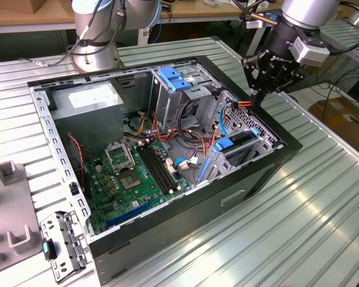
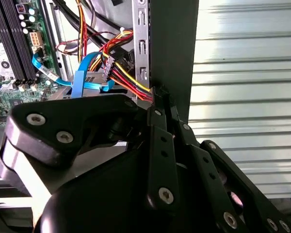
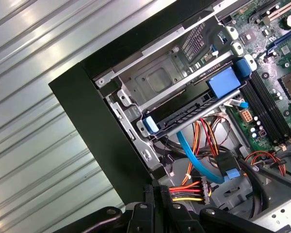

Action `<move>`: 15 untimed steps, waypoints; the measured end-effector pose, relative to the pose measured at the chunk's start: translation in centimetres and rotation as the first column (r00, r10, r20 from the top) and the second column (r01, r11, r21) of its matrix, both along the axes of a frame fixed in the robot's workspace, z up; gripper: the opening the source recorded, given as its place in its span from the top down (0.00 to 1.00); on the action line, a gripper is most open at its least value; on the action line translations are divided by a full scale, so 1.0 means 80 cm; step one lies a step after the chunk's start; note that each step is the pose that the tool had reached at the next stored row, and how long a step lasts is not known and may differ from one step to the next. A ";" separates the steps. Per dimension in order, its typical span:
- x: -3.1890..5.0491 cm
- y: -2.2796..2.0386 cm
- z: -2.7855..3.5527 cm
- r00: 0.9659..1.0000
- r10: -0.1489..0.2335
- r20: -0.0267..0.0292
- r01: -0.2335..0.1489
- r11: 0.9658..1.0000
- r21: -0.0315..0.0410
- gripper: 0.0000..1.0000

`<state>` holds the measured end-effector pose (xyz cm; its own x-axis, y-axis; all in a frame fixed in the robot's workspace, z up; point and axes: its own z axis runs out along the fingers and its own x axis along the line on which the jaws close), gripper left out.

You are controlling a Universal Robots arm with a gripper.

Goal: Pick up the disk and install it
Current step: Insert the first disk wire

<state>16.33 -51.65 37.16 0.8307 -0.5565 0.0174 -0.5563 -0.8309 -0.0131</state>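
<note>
The disk point(image 1: 234, 144) lies in the lower slot of the drive cage at the case's near right corner, its blue rail ends showing. In the first wrist view the disk point(image 3: 186, 115) spans the slot between two blue end pieces. My gripper point(image 1: 255, 99) hangs over the case's right wall, just beyond that cage. In both wrist views its fingers are together on the black end plug point(image 2: 159, 93) of a red, yellow and black power cable point(image 3: 186, 190). A blue data cable point(image 3: 196, 158) hangs beside it.
The open computer case point(image 1: 260, 173) lies on a ribbed metal table point(image 1: 299, 227). Inside are a green motherboard point(image 1: 131, 179), a grey power supply point(image 1: 87, 98) and an upper cage with a blue latch point(image 1: 176, 78). A grey fixture point(image 1: 12, 227) sits at the exterior view's left.
</note>
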 end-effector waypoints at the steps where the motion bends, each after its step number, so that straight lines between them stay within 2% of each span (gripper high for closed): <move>1: 0.000 0.0000 0.0000 1.000 -0.012 0.000 0.012 1.000 0.000 0.84; 3: 0.000 0.0000 0.0000 0.999 -0.036 0.000 0.036 0.999 0.000 0.84; 8: -0.008 -0.0003 0.0000 0.999 -0.044 0.000 0.044 0.999 0.000 0.84; 10: -0.008 -0.0004 0.0000 0.998 -0.059 0.000 0.059 0.998 0.000 0.84; 11: -0.008 -0.0003 0.0000 0.996 -0.084 0.000 0.084 0.996 0.000 0.84; 12: -0.008 -0.0003 0.0000 0.993 -0.120 0.000 0.120 0.993 0.000 0.84; 14: -0.008 -0.0003 0.0000 0.987 -0.158 0.000 0.158 0.987 0.000 0.84; 15: -0.008 -0.0003 0.0000 0.983 -0.183 0.000 0.183 0.983 0.000 0.84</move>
<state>15.69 -51.67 37.16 0.7147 -0.6992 0.0173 -0.6991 -0.7149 -0.0131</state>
